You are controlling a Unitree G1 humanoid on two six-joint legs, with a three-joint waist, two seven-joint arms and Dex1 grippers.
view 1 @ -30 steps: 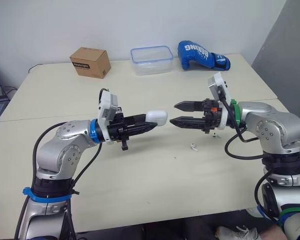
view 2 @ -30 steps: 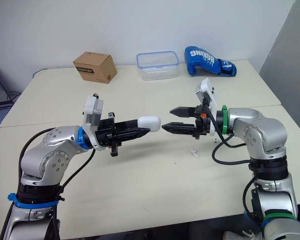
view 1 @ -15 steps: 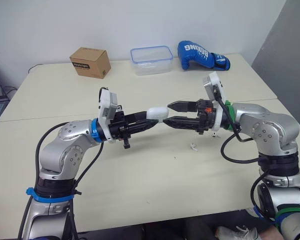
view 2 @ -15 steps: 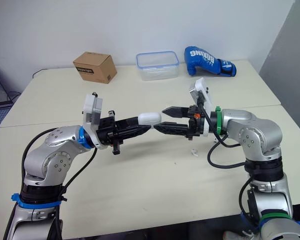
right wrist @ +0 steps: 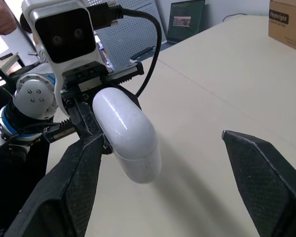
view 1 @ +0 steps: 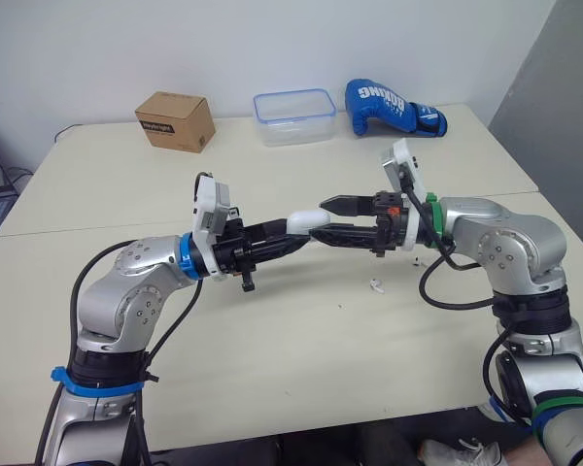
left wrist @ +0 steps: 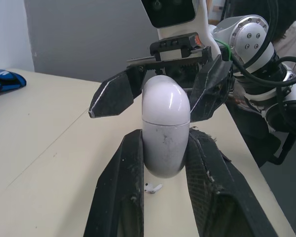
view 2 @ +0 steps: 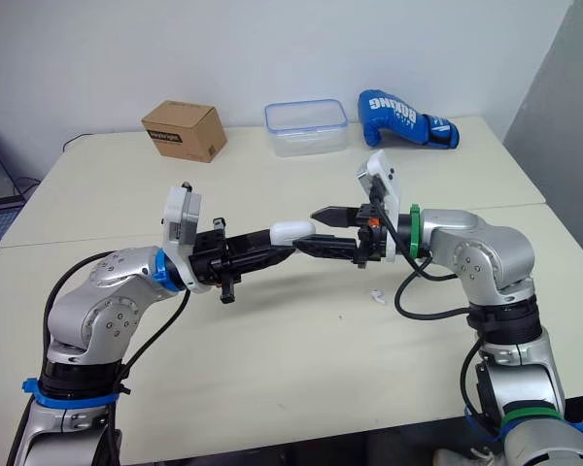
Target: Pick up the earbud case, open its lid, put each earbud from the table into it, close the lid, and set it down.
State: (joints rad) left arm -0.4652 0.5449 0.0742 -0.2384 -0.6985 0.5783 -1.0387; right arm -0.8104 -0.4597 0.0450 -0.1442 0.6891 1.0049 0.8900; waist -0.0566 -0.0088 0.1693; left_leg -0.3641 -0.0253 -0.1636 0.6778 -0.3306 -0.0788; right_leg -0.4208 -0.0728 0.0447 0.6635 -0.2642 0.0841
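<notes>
Two closed containers sit on the table (view 1: 272,359) well beyond the earbud case (view 1: 309,219). One is a see-through plastic tub (view 1: 293,94) with a blue-rimmed lid, straight past the case. The other is a cardboard box (view 1: 176,120), past the case and to the robot's left. A blue boxing glove (view 1: 394,107) lies past the case to the right.

The case itself, lid shut, is held above the tabletop, pinched at its lower end by the left gripper (view 2: 290,245). The right gripper (view 2: 306,230) is spread wide, with one finger on each side of the case's lid end; whether they touch it I cannot tell. One earbud (view 1: 375,284) lies on the cream tabletop, below the case and to its right. A white wall rises behind the table.

A second ago a clear gap parted the right gripper from the case; its fingers now straddle it.
</notes>
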